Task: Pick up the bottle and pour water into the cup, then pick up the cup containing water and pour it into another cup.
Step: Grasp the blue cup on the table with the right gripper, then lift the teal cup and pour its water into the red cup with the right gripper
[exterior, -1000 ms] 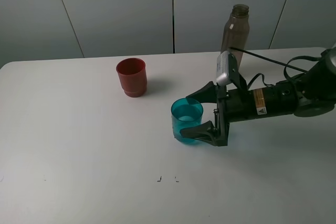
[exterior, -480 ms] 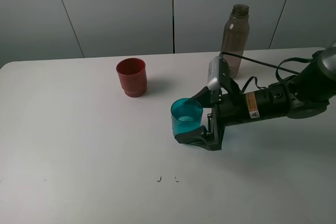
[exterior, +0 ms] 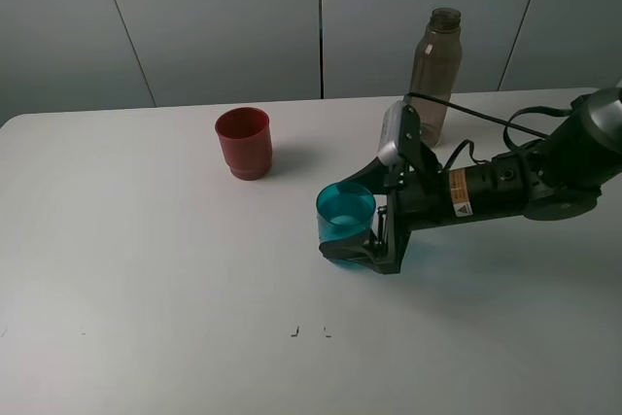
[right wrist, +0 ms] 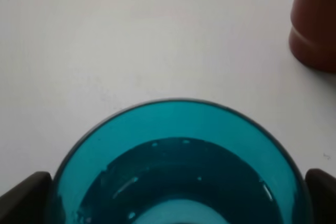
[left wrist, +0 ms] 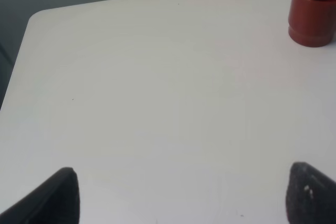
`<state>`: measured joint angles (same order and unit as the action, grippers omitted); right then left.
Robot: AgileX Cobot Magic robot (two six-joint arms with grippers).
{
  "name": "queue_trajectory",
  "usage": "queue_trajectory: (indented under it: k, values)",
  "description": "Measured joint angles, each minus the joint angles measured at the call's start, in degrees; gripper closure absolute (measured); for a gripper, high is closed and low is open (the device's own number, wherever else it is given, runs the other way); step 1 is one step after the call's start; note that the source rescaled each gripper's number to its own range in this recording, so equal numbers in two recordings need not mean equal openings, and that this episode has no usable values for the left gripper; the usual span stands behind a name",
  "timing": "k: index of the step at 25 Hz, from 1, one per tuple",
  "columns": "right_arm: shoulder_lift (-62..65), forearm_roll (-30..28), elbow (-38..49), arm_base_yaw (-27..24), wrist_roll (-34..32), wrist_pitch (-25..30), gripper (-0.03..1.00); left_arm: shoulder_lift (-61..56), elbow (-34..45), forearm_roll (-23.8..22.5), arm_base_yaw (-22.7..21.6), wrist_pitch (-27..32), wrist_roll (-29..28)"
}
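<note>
The right hand (exterior: 342, 219), spread wide and grasping nothing, straddles the water-holding cup (exterior: 345, 209) on the table (exterior: 146, 269), so it should clench squarely, gently, then lift level toward the red cup (exterior: 243, 143).

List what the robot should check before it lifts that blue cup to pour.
1. Teal cup sits between the right end effector jaws: ok.
2. Grip closed on the teal cup: not ok, the jaws stand open.
3. Water in the teal cup: ok.
4. Red cup upright, mouth up: ok.
5. Bottle upright, apart from both cups: ok.
6. Fingers touching the cup's wall: cannot tell.
</note>
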<state>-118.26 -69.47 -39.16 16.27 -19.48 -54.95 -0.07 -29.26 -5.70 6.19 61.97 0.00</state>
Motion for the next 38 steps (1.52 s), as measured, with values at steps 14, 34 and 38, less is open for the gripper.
queue_trajectory:
  k: [14, 34, 38]
  values:
    - [0.0, 0.7, 0.0, 0.3, 0.7, 1.1, 0.46, 0.0, 0.0, 0.0, 0.0, 0.0, 0.0]
    - [3.1, 1.0, 0.0, 0.3, 0.9, 4.8, 0.82, 0.0, 0.0, 0.0, 0.0, 0.0, 0.0]
    - [7.8, 1.0, 0.1, 0.3, -5.4, 8.2, 0.82, 0.0, 0.0, 0.0, 0.0, 0.0, 0.0]
